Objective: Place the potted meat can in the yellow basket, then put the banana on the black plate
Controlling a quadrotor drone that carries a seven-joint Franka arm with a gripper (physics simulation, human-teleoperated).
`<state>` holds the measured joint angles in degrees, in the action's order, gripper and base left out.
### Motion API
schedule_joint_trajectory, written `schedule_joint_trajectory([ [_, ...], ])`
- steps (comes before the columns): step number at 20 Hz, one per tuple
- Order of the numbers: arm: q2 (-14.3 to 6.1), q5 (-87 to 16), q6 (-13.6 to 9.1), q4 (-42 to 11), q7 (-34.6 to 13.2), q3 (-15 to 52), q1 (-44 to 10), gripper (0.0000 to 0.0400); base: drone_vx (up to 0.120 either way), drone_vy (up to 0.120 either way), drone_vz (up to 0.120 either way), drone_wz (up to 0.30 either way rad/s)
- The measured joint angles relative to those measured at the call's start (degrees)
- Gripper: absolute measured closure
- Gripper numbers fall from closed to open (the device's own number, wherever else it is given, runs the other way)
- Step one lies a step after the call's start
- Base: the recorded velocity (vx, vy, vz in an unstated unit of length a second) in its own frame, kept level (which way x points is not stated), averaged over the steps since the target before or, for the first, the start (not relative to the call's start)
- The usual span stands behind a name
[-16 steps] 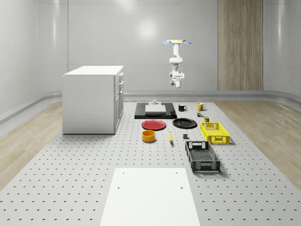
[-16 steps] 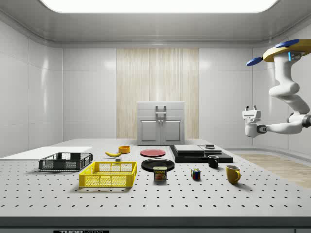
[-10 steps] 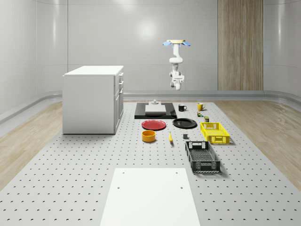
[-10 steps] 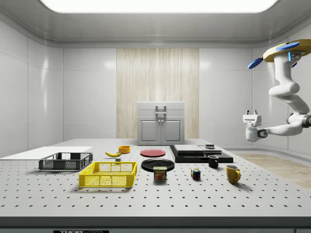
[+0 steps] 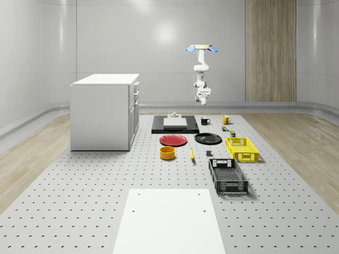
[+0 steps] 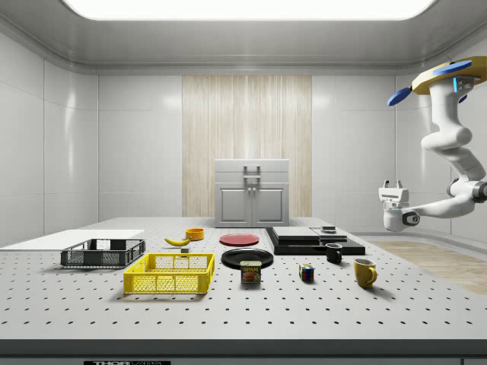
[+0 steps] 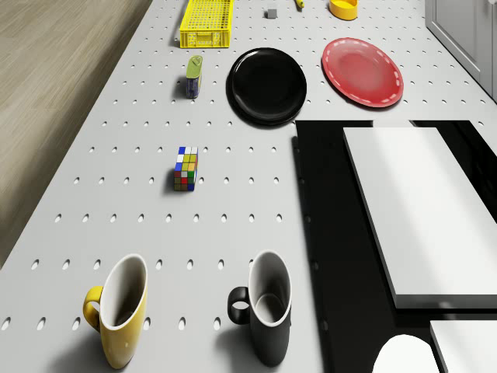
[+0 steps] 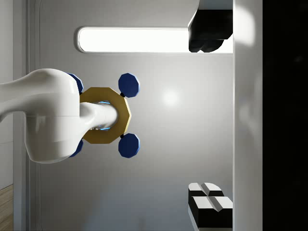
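The potted meat can point(image 6: 251, 272) point(image 7: 193, 75) stands on the table between the yellow basket point(image 6: 169, 274) point(image 7: 206, 22) and a Rubik's cube. The banana point(image 6: 177, 242) point(image 5: 192, 154) lies past the black plate point(image 6: 246, 258) point(image 7: 266, 85), near an orange bowl. The drone point(image 6: 449, 76) point(image 5: 201, 48) hovers high over the table's far end, above the mugs. My gripper point(image 6: 392, 185) point(image 8: 209, 122) hangs well above the table, turned upward toward the drone, open and holding nothing.
A yellow mug point(image 7: 120, 311), a black mug point(image 7: 268, 307) and the Rubik's cube point(image 7: 186, 169) sit below the drone. Beside them lies a black slab point(image 7: 326, 233) bearing a white block. A red plate point(image 7: 363, 71), black crate point(image 5: 228, 176) and white cabinet point(image 5: 103, 111) stand farther off.
Drone and arm have drifted slightly to the whole-scene view's right. The upturned gripper has sunk a little. The objects on the table have not moved.
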<state>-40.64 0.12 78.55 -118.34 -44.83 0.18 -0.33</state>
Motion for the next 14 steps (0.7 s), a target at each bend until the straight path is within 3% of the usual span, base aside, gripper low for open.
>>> schedule_joint_trajectory([
  [14, 0.3, 0.02, -0.38, 1.29, 0.05, 0.08, -0.12, 0.0, 0.12, 0.12, 0.0, 0.0],
])
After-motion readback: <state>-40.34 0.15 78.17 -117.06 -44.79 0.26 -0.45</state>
